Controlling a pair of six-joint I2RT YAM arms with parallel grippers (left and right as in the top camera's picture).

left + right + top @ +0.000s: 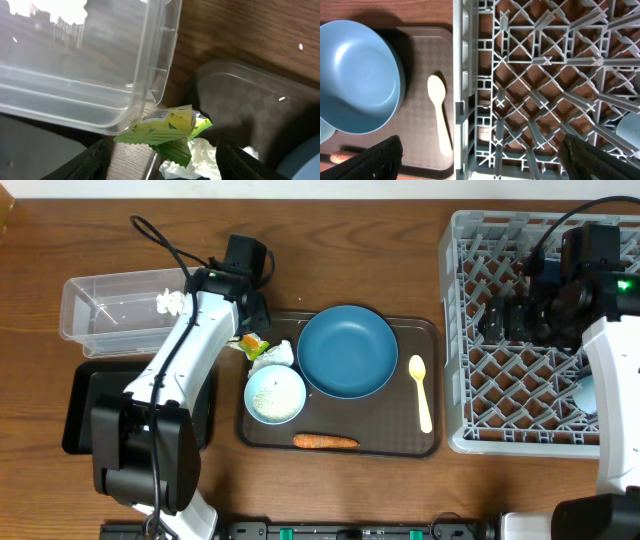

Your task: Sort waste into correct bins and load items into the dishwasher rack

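Both grippers have their fingers wide apart, nothing clamped. Left gripper (162, 157) hovers at the top-left corner of the brown tray (390, 435). Wrapper (162, 127) lies below its fingers and seems to touch neither; tissue (200, 152) just beside it. Tub (100, 320) corner is right next to the wrapper, second tissue (170, 302) inside the tub. Black tray (75, 420) is under the left arm. Right gripper (480, 160) hovers over the rack (545, 75), at its left edge. Plate (347, 352), bowl (252, 402) with rice (276, 388), carrot (325, 442) and spoon (421, 390) on the brown tray. Cup (631, 131) in the rack.
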